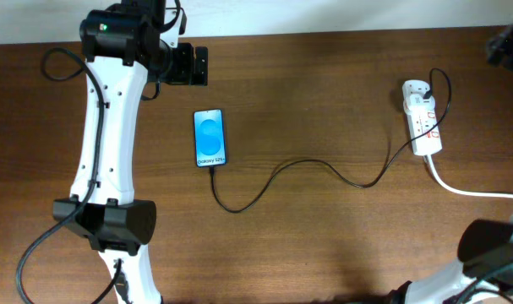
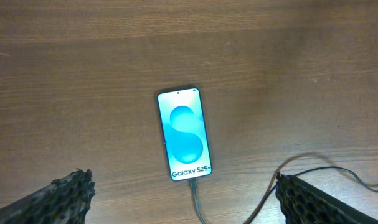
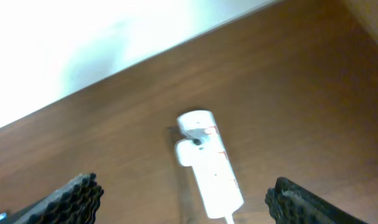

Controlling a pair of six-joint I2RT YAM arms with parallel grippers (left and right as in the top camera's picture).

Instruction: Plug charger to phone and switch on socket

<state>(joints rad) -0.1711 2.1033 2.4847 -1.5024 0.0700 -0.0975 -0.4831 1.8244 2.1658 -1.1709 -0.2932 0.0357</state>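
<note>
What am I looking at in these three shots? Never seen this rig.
Two white robot arms work at a brown wooden table. One picture comes from a fixed camera overhead. The other two come from cameras on each wrist, whose dark fingers show in the bottom corners. On the table lie a slim smartphone with a bright blue screen and a thin black charger cable, which runs from the phone's lower edge to a white oblong power strip. The left gripper and the right gripper are open and hold nothing.
</note>
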